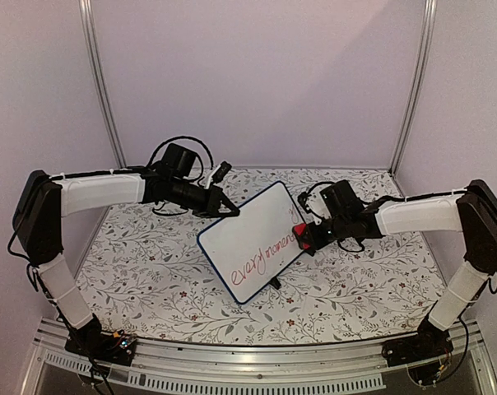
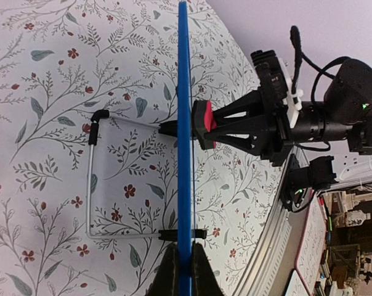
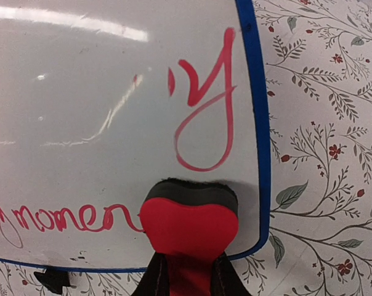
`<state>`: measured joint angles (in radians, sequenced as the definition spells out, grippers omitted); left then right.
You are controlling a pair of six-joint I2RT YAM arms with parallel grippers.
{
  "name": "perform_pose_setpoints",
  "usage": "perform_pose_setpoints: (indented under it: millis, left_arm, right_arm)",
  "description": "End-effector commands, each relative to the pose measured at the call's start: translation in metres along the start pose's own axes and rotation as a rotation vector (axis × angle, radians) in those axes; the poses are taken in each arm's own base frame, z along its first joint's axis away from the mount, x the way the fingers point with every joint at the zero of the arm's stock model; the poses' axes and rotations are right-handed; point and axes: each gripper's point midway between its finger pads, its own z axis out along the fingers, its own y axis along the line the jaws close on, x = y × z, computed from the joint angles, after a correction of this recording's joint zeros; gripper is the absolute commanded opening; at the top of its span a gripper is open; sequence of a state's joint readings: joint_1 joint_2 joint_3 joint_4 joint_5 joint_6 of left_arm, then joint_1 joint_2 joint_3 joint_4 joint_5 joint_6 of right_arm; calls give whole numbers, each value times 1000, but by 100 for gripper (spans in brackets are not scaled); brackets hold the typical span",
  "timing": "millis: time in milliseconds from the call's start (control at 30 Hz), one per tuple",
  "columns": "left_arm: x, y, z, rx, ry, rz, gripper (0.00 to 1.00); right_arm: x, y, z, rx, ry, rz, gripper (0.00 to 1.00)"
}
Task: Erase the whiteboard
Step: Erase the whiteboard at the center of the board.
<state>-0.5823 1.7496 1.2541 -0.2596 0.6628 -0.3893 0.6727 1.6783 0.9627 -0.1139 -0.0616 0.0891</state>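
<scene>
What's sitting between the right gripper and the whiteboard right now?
A small red eraser block with a black felt face, clamped in the right gripper and pressed against the blue-framed whiteboard near a corner. The right wrist view shows it.

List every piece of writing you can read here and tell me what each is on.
"every" (roughly): red marker, start of the lower line on the whiteboard, top view.
"nomen": same line, right wrist view; its end hides behind the red eraser.
"y": lone red letter above it; strokes before it are partly wiped, unreadable.
Nothing else readable.
</scene>
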Motion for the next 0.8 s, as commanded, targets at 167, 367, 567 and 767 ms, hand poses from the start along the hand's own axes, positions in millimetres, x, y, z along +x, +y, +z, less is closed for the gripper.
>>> perform_pose_setpoints:
  millis: [167, 367, 567, 767]
  left_arm:
    - [6, -22, 3, 71, 29, 54, 0]
    - [6, -22, 3, 70, 30, 55, 0]
    - [6, -23, 3, 74, 31, 57, 0]
    - [5, -24, 2, 76, 28, 59, 0]
  right_arm:
    - [-3, 3, 1, -12, 20, 3, 2]
    - [-44, 0, 6, 27, -44, -9, 3]
    - [-73, 3, 9, 22, -77, -29, 3]
    - [-96, 5, 6, 23, -111, -50, 3]
